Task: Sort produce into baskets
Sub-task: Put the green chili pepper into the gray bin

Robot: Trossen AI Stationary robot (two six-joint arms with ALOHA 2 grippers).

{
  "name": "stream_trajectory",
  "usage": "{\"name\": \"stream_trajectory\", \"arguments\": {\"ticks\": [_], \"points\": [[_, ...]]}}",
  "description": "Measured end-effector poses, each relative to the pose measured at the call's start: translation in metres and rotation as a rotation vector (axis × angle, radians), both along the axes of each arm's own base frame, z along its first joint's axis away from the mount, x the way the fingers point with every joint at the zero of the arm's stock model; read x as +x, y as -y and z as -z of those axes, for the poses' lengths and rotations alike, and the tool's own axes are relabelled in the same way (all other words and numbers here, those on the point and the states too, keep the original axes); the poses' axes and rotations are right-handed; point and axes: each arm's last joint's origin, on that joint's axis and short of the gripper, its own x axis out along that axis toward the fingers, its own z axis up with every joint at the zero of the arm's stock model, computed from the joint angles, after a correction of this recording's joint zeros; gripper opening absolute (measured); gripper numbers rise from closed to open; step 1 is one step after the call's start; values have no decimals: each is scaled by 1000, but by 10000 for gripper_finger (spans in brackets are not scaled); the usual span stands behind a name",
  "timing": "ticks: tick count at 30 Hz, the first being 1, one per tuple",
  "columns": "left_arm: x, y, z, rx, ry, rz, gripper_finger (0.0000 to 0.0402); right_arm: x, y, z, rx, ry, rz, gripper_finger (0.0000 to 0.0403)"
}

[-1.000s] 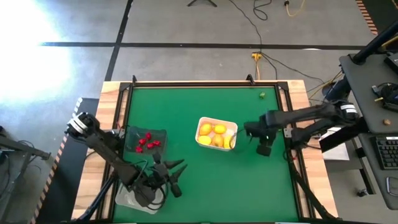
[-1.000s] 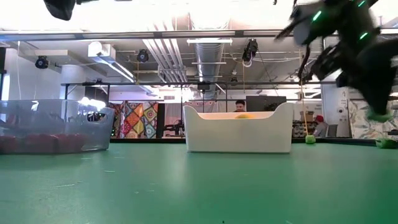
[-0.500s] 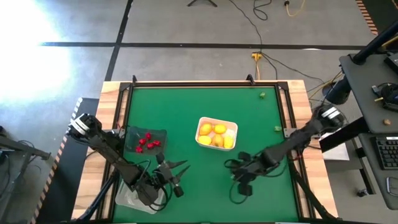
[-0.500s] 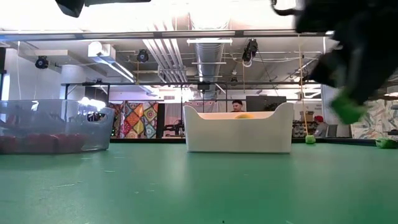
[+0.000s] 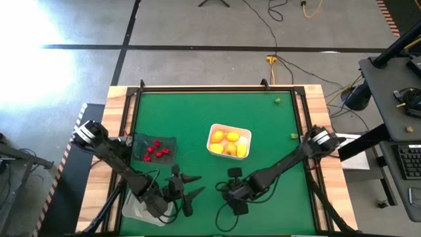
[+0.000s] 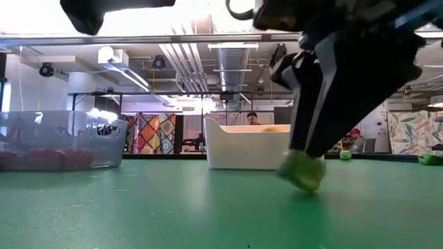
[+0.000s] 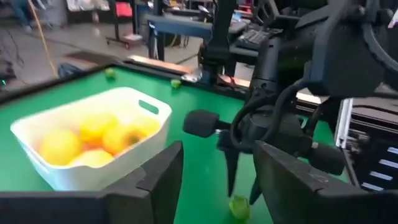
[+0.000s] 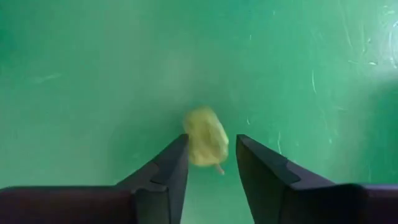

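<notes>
Swung down to lower centre of the high view: right gripper (image 5: 235, 195), fingers parted over small green piece (image 6: 302, 170). Left gripper (image 5: 189, 191) beside it, parted, empty.

Green-topped table (image 5: 197, 118) with a wood-coloured border. Stood near the middle: white basket (image 5: 229, 141) of yellow-orange rounds. Stood towards the left edge: dark see-through basket (image 5: 154, 149) of red pieces. Sat at the near left corner: clear pale basket (image 5: 136, 209). Lay loose on the mat: one green piece (image 5: 277, 101) near the far right corner, another (image 5: 293, 136) by the right edge.
</notes>
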Motion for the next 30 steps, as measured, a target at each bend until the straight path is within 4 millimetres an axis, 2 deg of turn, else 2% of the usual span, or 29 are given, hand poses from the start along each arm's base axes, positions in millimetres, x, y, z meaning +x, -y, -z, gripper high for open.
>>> {"name": "stream_trajectory", "arguments": {"ticks": [4,8,13,21,30], "points": [[6,0,11,-59,-11,22,191,4,-6,4,-11,-2,-17,156],[21,-4,21,-124,-32,57,199,-2,-10,-3,-12,-8,-27,191],[47,1,36,-86,-87,93,204,-26,-19,-26,-88,19,18,224],[78,12,71,-62,-187,120,225,-63,-52,-36,-124,80,103,266],[105,20,98,-41,-293,91,274,-70,-61,-37,-139,145,158,285]]}}
